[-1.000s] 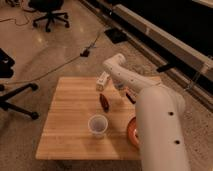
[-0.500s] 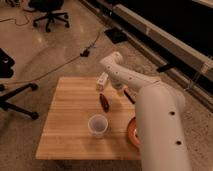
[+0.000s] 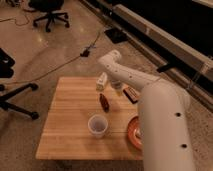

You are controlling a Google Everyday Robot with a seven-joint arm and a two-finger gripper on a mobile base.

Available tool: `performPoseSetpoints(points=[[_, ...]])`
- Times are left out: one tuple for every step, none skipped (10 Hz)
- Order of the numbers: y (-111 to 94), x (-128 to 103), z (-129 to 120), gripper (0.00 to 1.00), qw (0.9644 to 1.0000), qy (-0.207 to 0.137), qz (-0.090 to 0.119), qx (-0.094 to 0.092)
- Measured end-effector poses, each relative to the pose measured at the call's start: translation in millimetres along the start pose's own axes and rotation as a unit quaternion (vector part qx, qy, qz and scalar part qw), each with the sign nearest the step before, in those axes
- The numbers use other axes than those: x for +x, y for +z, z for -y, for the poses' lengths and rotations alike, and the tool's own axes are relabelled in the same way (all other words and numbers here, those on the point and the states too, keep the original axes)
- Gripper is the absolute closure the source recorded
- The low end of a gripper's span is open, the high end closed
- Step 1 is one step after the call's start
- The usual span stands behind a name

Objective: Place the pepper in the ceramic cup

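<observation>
The dark red pepper [image 3: 104, 102] lies on the wooden table [image 3: 65, 135], near its middle. The pale ceramic cup [image 3: 98, 126] stands upright just in front of it, nearer the table's front edge. My gripper [image 3: 116, 86] hangs from the bent white arm a little behind and to the right of the pepper, between the white bottle and the dark block. It is partly closed and holds a small object. The pepper lies apart from it.
A white bottle [image 3: 102, 81] lies at the table's back, left of the gripper. A flat dark block [image 3: 131, 94] sits to its right. A red-orange plate [image 3: 133, 133] is at the front right, partly behind my arm. Office chairs [image 3: 49, 12] and cables are on the floor.
The arm's elbow and the gripper have shifted slightly to the left, closer to the white bottle. The pepper, the cup and the other things on the table have not moved.
</observation>
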Motion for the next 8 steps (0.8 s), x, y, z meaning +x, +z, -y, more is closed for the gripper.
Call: performPoseSetpoints(points=[[-3.0, -0.8, -1.5, 0.85, 1.0000, -0.001, 0.000, 0.001], [-6.3, -2.8, -3.8, 0.85, 1.0000, -0.002, -0.001, 0.001], [-13.3, -7.1, -7.0, 0.85, 1.0000, -0.004, -0.001, 0.003], [-22.0, -10.7, -12.8, 0.85, 1.0000, -0.006, 0.000, 0.004], [-27.0, -10.6, -17.4, 0.85, 1.0000, -0.005, -0.001, 0.004], [-30.3, -11.8, -20.3, 0.85, 1.0000, -0.007, -0.002, 0.005], [-35.2, -16.8, -24.4, 0.85, 0.9999, -0.009, -0.001, 0.005], [-36.0, -21.6, -27.3, 0.85, 0.9999, -0.010, 0.000, 0.006]])
